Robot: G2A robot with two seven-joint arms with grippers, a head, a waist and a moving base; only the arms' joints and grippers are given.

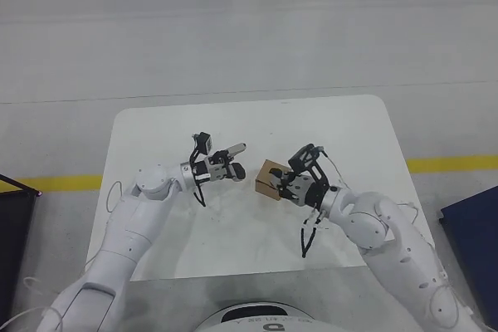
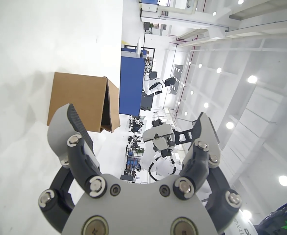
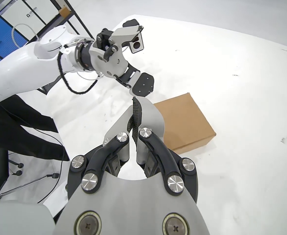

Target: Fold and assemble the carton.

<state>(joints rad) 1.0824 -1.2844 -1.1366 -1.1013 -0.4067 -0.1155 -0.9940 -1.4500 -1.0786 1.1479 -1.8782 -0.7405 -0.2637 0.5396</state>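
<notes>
On the tabletop (image 1: 232, 241), near its middle, the carton (image 1: 270, 179) lies already squared into a box — one end looks still open, left to close. Left gripper (image 1: 240, 162) spread just beside it; right gripper (image 1: 284, 184) pressed together, empty, opposite.

I work in a large robotics lab hall: my white desk (image 1: 257, 124) stands on a grey floor (image 1: 232, 50) marked with a yellow line (image 1: 465, 161). Farther off are blue partitions (image 2: 131, 84), a high white ceiling (image 2: 268, 50) with round lamps (image 2: 252, 79), and another white robot (image 2: 154, 85).
</notes>
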